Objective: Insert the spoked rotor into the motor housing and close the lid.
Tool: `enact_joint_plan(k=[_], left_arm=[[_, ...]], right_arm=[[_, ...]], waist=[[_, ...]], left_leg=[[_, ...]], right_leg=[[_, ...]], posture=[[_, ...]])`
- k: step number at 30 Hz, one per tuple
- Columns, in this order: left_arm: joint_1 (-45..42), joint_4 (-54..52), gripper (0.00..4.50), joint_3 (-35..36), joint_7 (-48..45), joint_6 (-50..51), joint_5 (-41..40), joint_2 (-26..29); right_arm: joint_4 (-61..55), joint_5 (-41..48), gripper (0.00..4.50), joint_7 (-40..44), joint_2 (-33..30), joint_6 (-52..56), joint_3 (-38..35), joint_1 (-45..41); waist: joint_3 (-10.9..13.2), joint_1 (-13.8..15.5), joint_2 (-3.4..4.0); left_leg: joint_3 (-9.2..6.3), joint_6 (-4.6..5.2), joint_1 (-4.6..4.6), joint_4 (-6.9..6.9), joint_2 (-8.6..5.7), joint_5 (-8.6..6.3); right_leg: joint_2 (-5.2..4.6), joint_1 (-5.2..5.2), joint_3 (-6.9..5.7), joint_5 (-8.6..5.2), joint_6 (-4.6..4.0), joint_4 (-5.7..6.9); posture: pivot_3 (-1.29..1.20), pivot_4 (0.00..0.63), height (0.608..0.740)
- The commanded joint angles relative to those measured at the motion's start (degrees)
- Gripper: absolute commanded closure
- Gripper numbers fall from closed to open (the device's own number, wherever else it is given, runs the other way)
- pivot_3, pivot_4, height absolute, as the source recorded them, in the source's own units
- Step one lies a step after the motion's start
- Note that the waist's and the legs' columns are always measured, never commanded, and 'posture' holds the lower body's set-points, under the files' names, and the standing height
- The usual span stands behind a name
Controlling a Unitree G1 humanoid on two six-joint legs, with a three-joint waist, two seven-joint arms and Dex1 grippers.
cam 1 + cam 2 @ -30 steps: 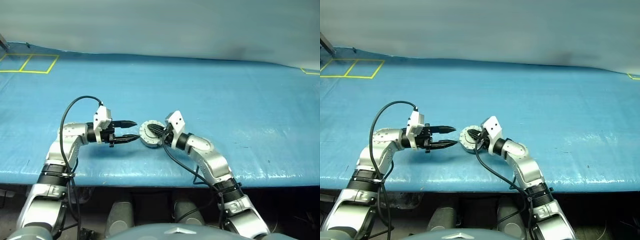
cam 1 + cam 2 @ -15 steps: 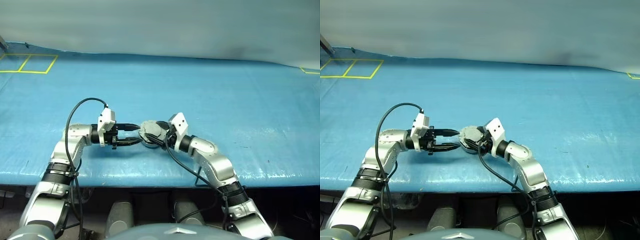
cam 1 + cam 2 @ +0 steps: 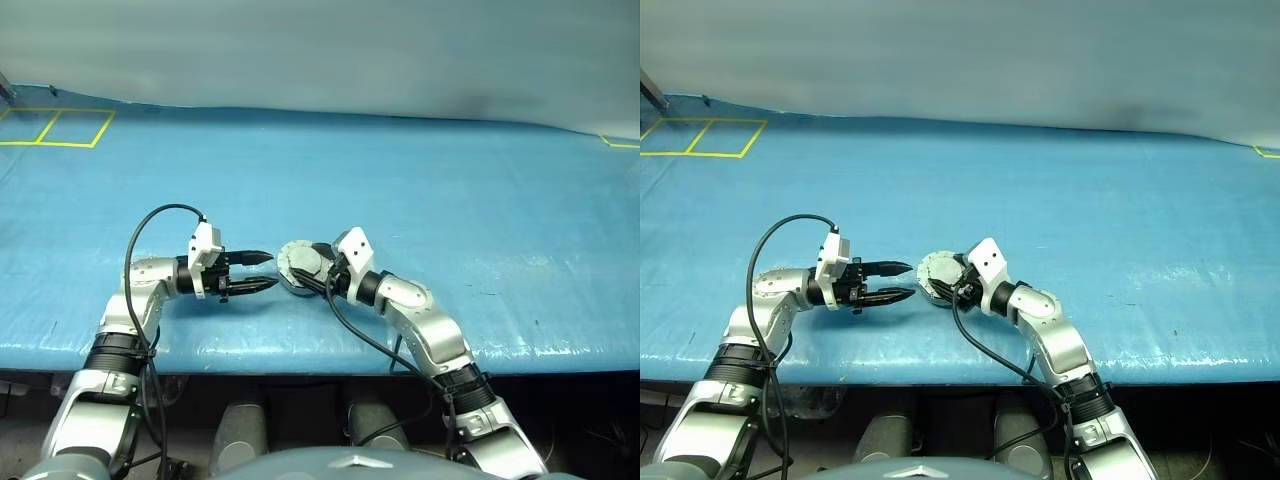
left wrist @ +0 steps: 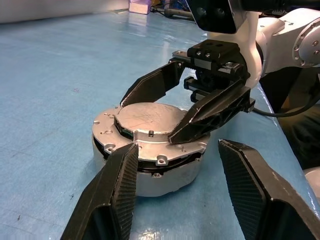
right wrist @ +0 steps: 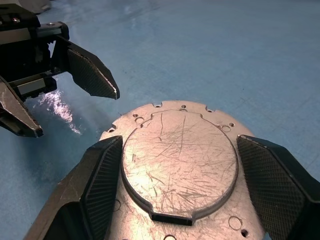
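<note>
The motor housing (image 4: 150, 175), a round silver puck, sits on the blue table near its front edge. The lid (image 5: 180, 160) lies flat on top of it, plain scratched grey face up. My right gripper (image 5: 180, 140) is down on the lid, part open, with one finger on each side of the lid's raised centre. My left gripper (image 3: 264, 272) stands open on the housing's left, a short gap away, holding nothing. From the left wrist, its fingertips (image 4: 127, 155) frame the housing's near side. The spoked rotor is hidden.
The blue table cover (image 3: 450, 200) stretches wide behind and to both sides. Yellow tape squares (image 3: 60, 125) mark the far left corner, and a yellow mark (image 3: 620, 143) sits at the far right. The table's front edge (image 3: 300, 350) runs close below both grippers.
My right gripper has opened over the lid. My left gripper came close to the housing half a second ago and has drawn back a little to the left.
</note>
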Motion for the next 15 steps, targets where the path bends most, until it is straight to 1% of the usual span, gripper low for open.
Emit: enact_joint_plan(k=[1,4,9,15], left_arm=[[0.07,-0.37,1.73,1.66,0.02,-0.82,-0.93,0.32],[0.45,-0.69,1.73,1.87,-0.30,-0.53,-1.31,0.49],[0.98,-1.24,1.73,1.55,-1.37,-0.37,-1.36,0.98],[1.12,-1.33,1.73,1.63,-1.24,-0.53,-1.13,0.94]], right_arm=[[0.67,-0.80,0.84,0.16,-0.11,-0.45,0.68,-0.34],[0.39,-0.64,1.46,0.25,-0.02,-0.21,0.54,-0.46],[-0.39,0.07,1.46,-0.57,0.68,1.26,-0.23,-1.14],[-0.02,-0.80,1.46,-0.88,1.09,1.14,0.59,-1.36]], waist=[[0.00,-0.02,0.00],[0.00,-0.05,0.00],[0.00,-0.12,0.00],[0.00,-0.21,0.00]], left_leg=[[0.00,0.00,0.01,0.00,0.00,0.00],[0.00,0.00,0.01,-0.01,0.02,0.00],[0.00,0.00,0.01,-0.01,0.03,0.00],[0.00,0.00,0.02,-0.01,0.04,0.00]], right_leg=[[0.00,0.00,0.00,0.00,0.00,0.00],[0.01,0.00,0.00,0.00,0.00,0.00],[0.02,-0.01,0.00,0.00,0.00,0.00],[0.02,-0.01,0.00,0.00,0.00,0.01]], posture=[[0.00,0.150,0.740],[0.00,0.150,0.740],[0.00,0.150,0.740],[0.00,0.150,0.740]])
